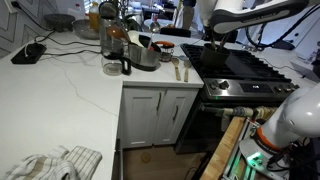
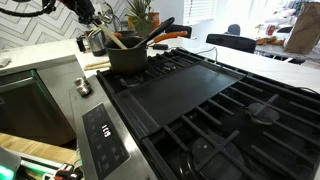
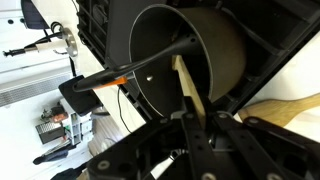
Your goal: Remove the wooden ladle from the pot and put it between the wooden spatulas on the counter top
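Pincer [image 3: 198, 124] astride ladle [image 3: 185, 85] handle; clenched on it. Risk of slip on lifting, or snag on pot [image 3: 222, 45] rim ahead.

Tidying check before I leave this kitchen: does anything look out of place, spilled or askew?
The light-tan wooden ladle stands slanted inside the wide black pot on the stove, while two flat wooden spatulas lie on the white counter top. No spill or damage shows.
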{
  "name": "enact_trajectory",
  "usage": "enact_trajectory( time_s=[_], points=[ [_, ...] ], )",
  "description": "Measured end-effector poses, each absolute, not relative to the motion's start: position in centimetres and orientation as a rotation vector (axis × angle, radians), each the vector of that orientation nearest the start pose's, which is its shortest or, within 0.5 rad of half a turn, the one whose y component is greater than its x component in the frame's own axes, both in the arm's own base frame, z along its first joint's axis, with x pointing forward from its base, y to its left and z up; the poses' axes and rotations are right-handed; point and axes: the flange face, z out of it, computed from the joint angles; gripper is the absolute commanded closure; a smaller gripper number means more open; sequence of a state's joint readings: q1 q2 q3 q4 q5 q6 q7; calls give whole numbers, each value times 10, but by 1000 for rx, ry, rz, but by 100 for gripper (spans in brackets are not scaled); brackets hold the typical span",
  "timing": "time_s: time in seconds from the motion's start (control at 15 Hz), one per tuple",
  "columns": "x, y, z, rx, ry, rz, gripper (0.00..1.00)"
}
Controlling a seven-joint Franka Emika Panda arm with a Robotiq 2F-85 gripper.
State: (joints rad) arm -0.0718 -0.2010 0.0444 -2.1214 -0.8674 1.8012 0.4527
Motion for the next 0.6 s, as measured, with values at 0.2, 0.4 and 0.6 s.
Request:
enact_trajectory(
  time_s=[0.2, 0.4, 0.6],
  points=[
    [486, -76, 527, 2278, -261, 101, 97],
    [479, -75, 540, 2272, -277, 125, 97],
    [473, -68, 555, 2261, -281, 159, 97]
  ],
)
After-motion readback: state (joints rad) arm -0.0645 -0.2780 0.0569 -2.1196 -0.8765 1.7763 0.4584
